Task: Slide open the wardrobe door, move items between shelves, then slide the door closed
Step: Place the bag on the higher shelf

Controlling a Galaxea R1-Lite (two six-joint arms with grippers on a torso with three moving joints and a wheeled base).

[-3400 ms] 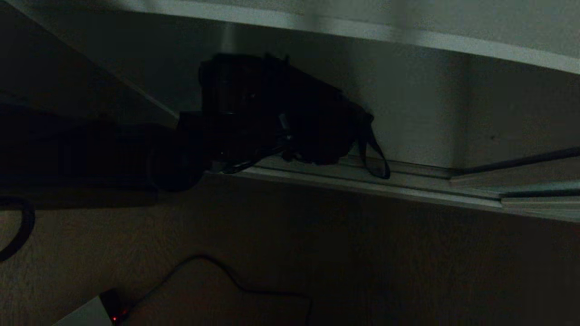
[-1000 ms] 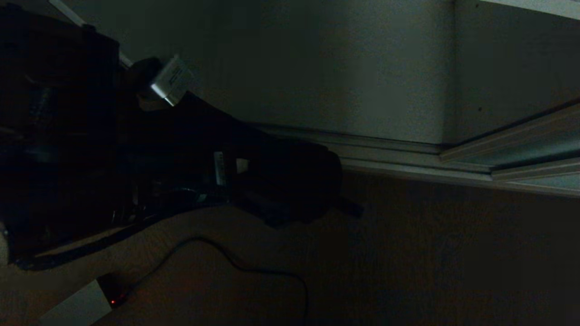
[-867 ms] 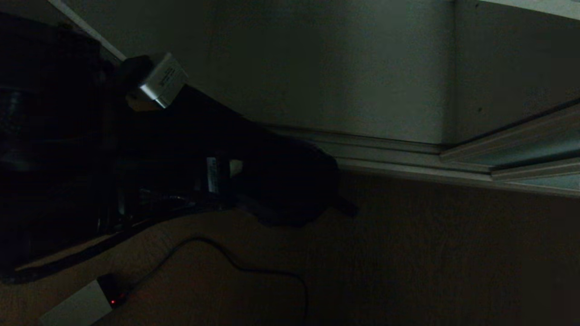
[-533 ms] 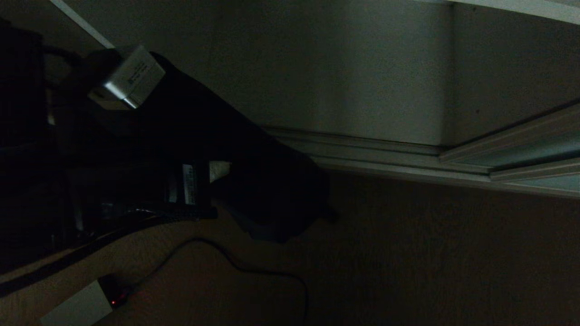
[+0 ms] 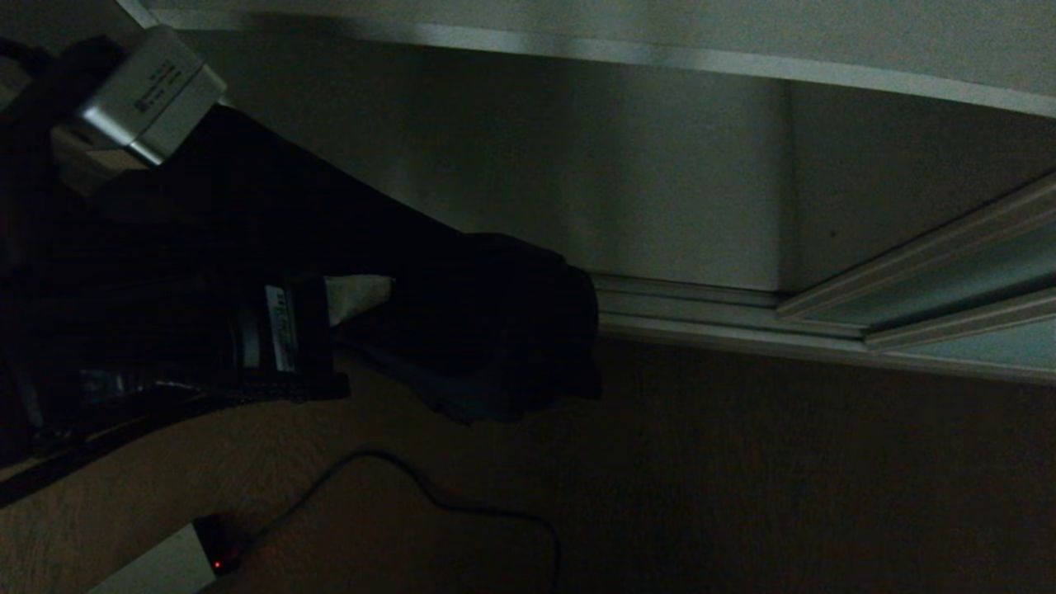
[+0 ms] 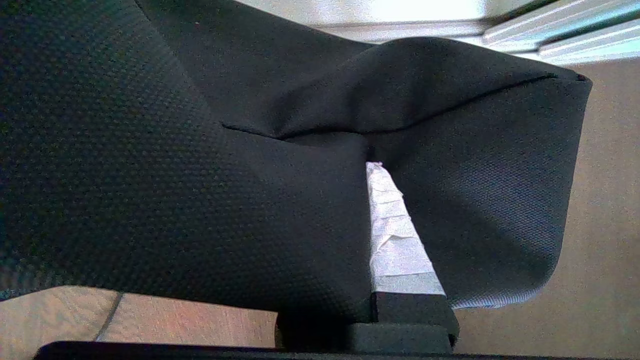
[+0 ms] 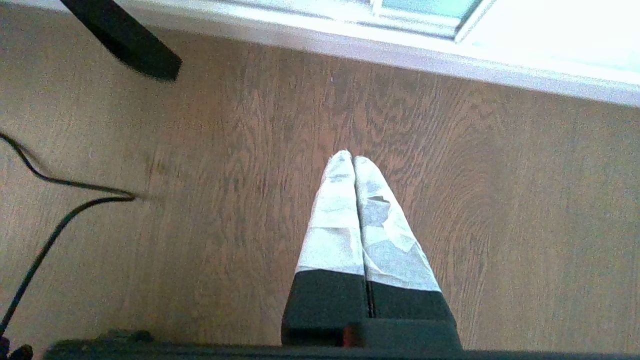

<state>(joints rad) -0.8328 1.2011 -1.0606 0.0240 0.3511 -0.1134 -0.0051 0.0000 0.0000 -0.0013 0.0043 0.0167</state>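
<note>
The left claw is clamped shut on a fold of the black bag; one taped finger shows against the cloth, and the other is buried under it. In the head view the bag hangs from that claw out in front of the wardrobe, over the wooden floor and just before the front edge of the bottom shelf. No part of it appears to rest on a shelf. Above, the pale front edge of the next shelf runs across. To the right the sliding door sits in its track, pushed aside, so the compartment stands open.

The step in hand looks like the transfer itself: the bag is off its shelf and in the air, not yet set down. The next move calls for lifting it clear of the upper shelf's front edge, pushing it well in over the board, and only then letting go; the cloth is floppy and any trailing strap could catch on the edge.

The right claw is closed on nothing, parked low over the floor, near a black cable.
</note>
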